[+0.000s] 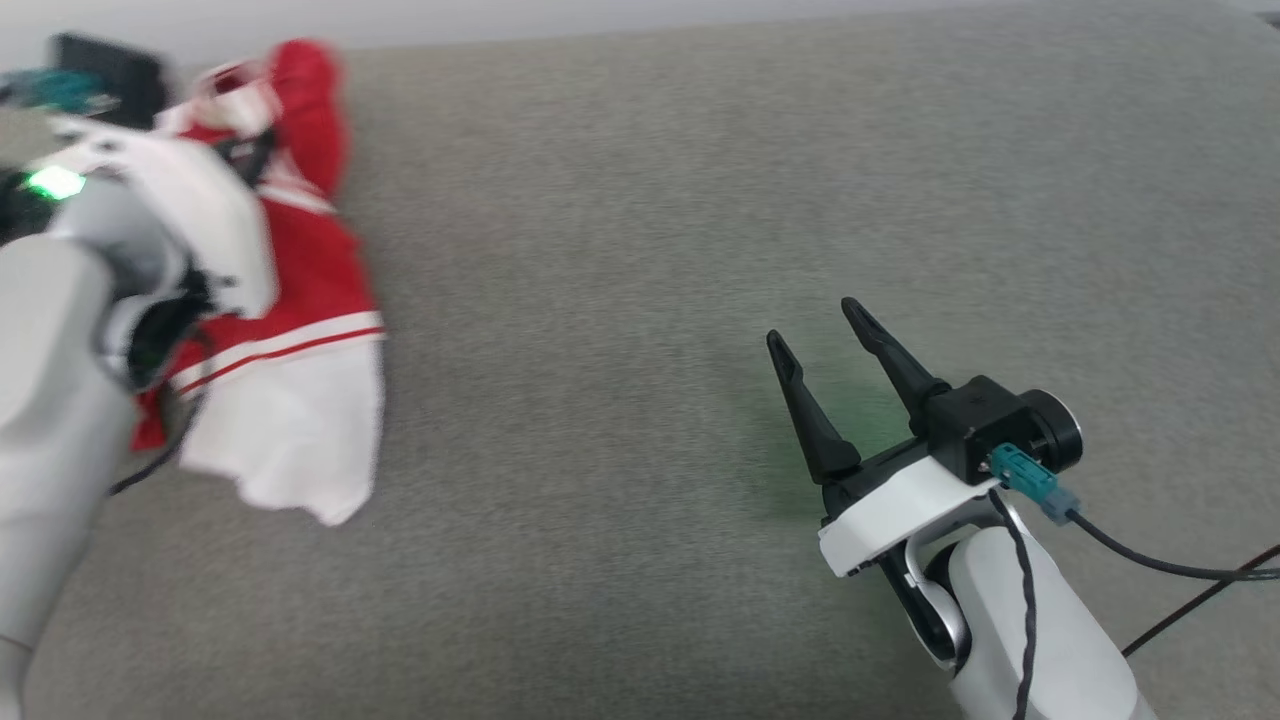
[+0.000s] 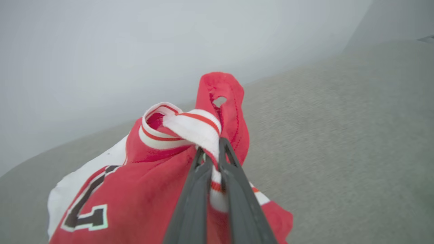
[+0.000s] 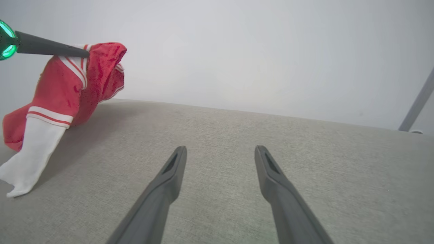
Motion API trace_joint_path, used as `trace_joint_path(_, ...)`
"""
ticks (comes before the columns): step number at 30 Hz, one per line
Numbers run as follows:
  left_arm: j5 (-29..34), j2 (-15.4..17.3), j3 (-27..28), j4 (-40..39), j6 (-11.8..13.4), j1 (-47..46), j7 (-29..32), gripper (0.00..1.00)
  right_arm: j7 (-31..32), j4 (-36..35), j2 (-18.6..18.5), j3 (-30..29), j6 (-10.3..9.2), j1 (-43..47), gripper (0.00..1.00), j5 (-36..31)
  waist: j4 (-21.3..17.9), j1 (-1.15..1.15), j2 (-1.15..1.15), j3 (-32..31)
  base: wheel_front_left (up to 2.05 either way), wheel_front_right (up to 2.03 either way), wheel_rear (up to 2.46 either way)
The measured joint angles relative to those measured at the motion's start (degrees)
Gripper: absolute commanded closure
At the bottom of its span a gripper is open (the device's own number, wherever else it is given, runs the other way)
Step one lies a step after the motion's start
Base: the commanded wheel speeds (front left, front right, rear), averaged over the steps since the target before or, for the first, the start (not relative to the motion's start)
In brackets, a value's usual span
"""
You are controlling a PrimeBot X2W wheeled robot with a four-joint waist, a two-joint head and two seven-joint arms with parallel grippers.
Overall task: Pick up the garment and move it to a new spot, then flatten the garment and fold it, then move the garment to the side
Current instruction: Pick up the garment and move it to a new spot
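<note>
Head view has the garment (image 1: pixel 300 260), a red jersey with white sleeves, bunched near the far left corner of the grey desk (image 1: pixel 640 180). It is blurred there and partly hidden behind the pale left arm (image 1: pixel 50 330).

Along the left wrist view, the left gripper (image 2: pixel 212 150) is clenched on the garment's red-and-white striped neck band. Its two dark fingers are pressed close together with the band pinched between them. Black, white-edged lettering shows on the red cloth lower left of the fingers.

Seen from the right wrist view, the gripped top of the garment is raised above the desk. One white sleeve (image 3: pixel 27 162) hangs down, and its end lies on the surface close to the left edge.

The right gripper (image 1: pixel 812 322) is released, its fingers spread wide with nothing between them. It sits over the near right part of the desk, well apart from the garment. A dark cable (image 1: pixel 1150 560) runs from a teal plug (image 1: pixel 1020 475) on its wrist toward the right edge. A pale wall (image 3: pixel 237 51) stands beyond the far edge.
</note>
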Motion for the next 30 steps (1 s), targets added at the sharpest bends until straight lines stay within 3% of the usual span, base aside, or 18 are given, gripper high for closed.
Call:
trace_joint_path(6,-0.58,-2.19,-10.84,-11.90,0.05,-4.39,0.07,1.00,0.00,-1.41,0.01,-1.12,0.00,0.65,0.00,2.07,-4.74,0.00,0.00,0.29,0.00,0.00,0.00)
trace_joint_path(16,-7.71,-8.90,-33.12,-28.18,-0.01,-13.12,-3.34,1.00,-0.01,-4.56,-0.07,-4.94,0.00,1.33,0.00,5.66,-13.55,0.00,0.00,3.06,0.00,0.00,0.00)
trace_joint_path(18,-8.82,-8.70,-34.26,-29.95,-0.01,-13.32,-2.70,1.00,0.00,-5.47,-0.02,-5.37,0.00,1.81,0.00,6.31,-15.11,0.00,0.00,3.69,0.00,0.00,0.00)
trace_joint_path(23,-7.58,-5.53,-34.82,-36.04,-0.01,-7.55,7.89,1.00,-0.01,-7.83,-0.05,-7.98,-0.01,4.60,0.00,6.41,-19.19,0.00,0.00,5.39,0.00,0.00,0.00)
trace_joint_path(30,-5.01,-1.74,-34.64,-36.44,-0.01,-2.56,16.83,1.00,-0.01,-8.99,-0.03,-9.67,0.00,6.24,0.00,7.08,-21.81,0.00,0.00,7.38,0.00,0.00,0.00)
